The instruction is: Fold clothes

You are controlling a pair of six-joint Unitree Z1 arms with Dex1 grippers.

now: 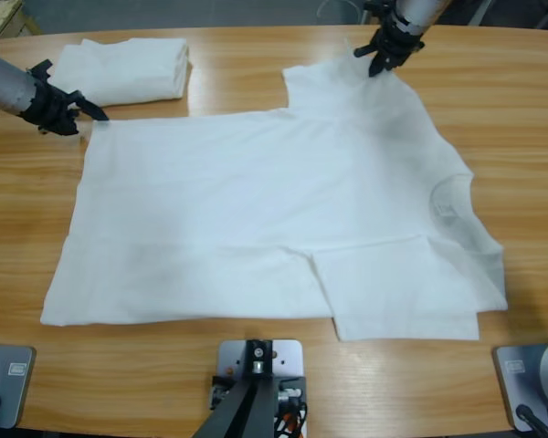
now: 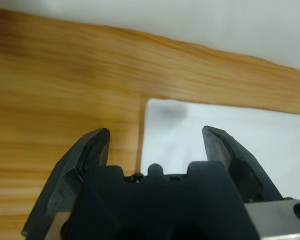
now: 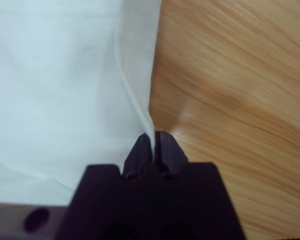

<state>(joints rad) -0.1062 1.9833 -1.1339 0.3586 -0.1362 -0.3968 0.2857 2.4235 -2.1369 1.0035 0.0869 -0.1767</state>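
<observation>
A big white T-shirt (image 1: 256, 219) is lying flat on the long wooden table (image 1: 511, 119). Its round neck is pointing to the right side of the high view and its bottom hem is lying on the left. The near sleeve is folded in over the body. The far sleeve is reaching up toward the back edge of the table.

A strip of bare wood is running along the front edge, below the shirt. More bare wood is showing to the right of the shirt and along the left side. At the back left, a folded white T-shirt (image 1: 123, 68) is sitting near the far edge, just beside the corner of the flat shirt, with a thin strip of wood between them.

The left gripper (image 1: 84, 109) is coming in from the left edge of the high view, low over the table. Its jaws are standing wide open, and the far hem corner of the flat shirt is lying between them in the left wrist view. Nothing is being pinched there.

The right gripper (image 1: 381, 57) is reaching down from the top of the high view onto the far sleeve. Its jaws are pressed together on a thin fold at the sleeve edge, and wood is showing right beside the fold.
</observation>
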